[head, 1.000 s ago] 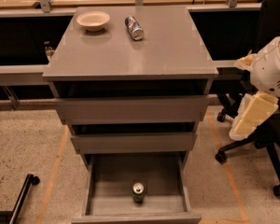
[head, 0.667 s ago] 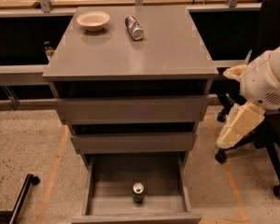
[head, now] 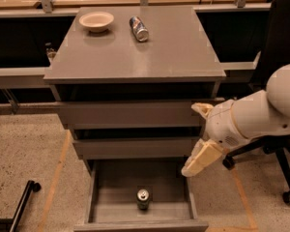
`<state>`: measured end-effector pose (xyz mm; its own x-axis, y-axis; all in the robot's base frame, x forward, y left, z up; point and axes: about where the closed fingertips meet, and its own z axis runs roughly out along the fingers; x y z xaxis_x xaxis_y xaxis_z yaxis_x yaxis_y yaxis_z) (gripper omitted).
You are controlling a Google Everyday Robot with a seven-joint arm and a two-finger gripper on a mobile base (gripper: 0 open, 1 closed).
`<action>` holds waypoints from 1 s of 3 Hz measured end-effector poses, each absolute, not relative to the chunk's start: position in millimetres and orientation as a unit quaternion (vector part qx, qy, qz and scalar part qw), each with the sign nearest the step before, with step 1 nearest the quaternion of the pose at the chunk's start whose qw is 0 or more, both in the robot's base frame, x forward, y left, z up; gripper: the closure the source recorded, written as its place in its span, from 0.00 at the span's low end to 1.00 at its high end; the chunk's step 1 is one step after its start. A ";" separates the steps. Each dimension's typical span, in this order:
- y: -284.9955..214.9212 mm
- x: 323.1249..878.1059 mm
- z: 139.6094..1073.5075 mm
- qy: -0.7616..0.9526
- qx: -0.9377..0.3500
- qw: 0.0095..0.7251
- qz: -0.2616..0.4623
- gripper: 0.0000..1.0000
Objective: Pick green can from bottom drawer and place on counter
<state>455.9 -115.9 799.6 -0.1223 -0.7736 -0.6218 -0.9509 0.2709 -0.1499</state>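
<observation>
The green can (head: 143, 198) stands upright on the grey floor of the open bottom drawer (head: 111, 197), near its front middle. The counter (head: 135, 57) is the grey top of the cabinet above the three drawers. My gripper (head: 197, 161) hangs on the white arm (head: 261, 112) at the right side of the cabinet. It is level with the middle drawer, above the open drawer's right rim, up and to the right of the can and apart from it.
A cream bowl (head: 96, 21) and a blue-and-silver can (head: 138, 28) lying on its side sit at the back of the counter. A black office chair (head: 280, 47) stands at the right behind my arm. A black wheeled leg (head: 24, 197) lies on the floor at the lower left.
My arm has swung left and down, from beside the cabinet's right edge to over the right rim of the open bottom drawer. The can has not moved.
</observation>
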 end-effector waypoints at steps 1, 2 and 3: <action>-83.8 467.0 769.6 0.718 -0.585 0.323 0.195 0.00; -81.5 468.2 762.5 0.717 -0.583 0.323 0.204 0.00; -72.6 468.7 752.2 0.716 -0.584 0.331 0.193 0.00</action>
<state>468.7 -72.6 752.2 -0.0986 -0.7080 -0.6993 -0.9633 0.2441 -0.1113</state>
